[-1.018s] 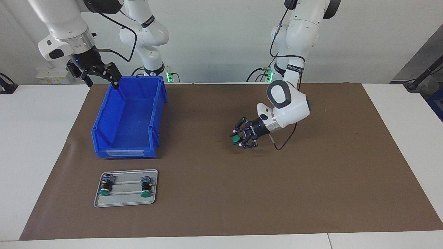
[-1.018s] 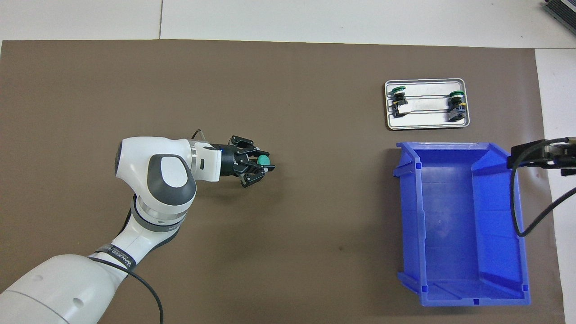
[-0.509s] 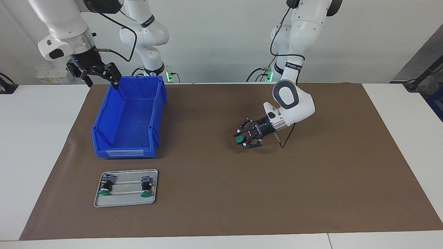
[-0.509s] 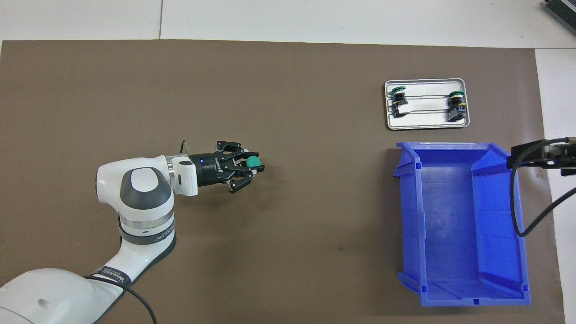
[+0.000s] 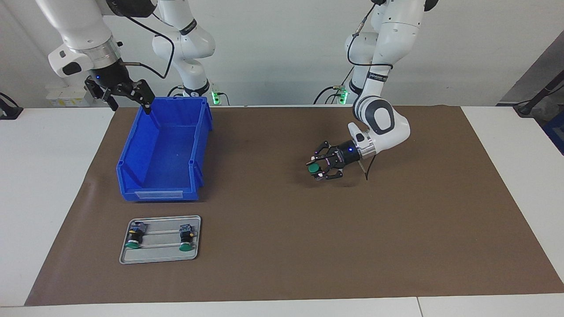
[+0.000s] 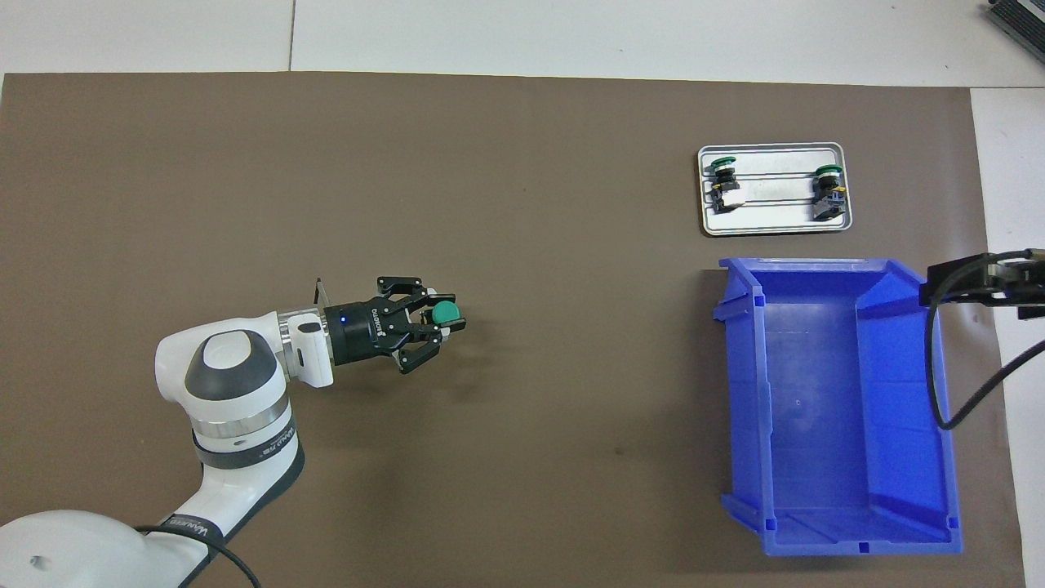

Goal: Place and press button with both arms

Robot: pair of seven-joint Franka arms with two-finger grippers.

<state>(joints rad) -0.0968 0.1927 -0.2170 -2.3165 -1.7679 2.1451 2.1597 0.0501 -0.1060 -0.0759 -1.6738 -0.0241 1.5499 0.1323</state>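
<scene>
**Left end effector holding one button over the mat; right arm waiting at the bin**

Left end effector (image 5: 318, 169): low over the brown mat (image 5: 282, 246), roughly mid-table, wrist lying nearly horizontal. Fingers closed partway around the button (image 5: 313, 168); green cap faces out past the fingertips, body hidden between the fingers. In the overhead view the same end effector (image 6: 437, 320) points toward 3 o'clock, with the button (image 6: 445, 311) at its tip. The button is clear of the mat.

Right end effector (image 5: 128, 97): raised above the end of the blue bin (image 5: 164, 152) farther from the robots, at the right arm's end of the table. Jaws spread wide, nothing in them. Arm waiting. Overhead view shows only its tip (image 6: 980, 278) at the picture's 3 o'clock edge.

Metal tray (image 5: 161, 257): on the mat, just beside the bin and farther from the robots. Two more buttons lie on it, one (image 5: 133, 237) and the other (image 5: 187, 240), on their sides, well apart, green caps pointing away from the robots.

Bin interior: bare blue floor.
</scene>
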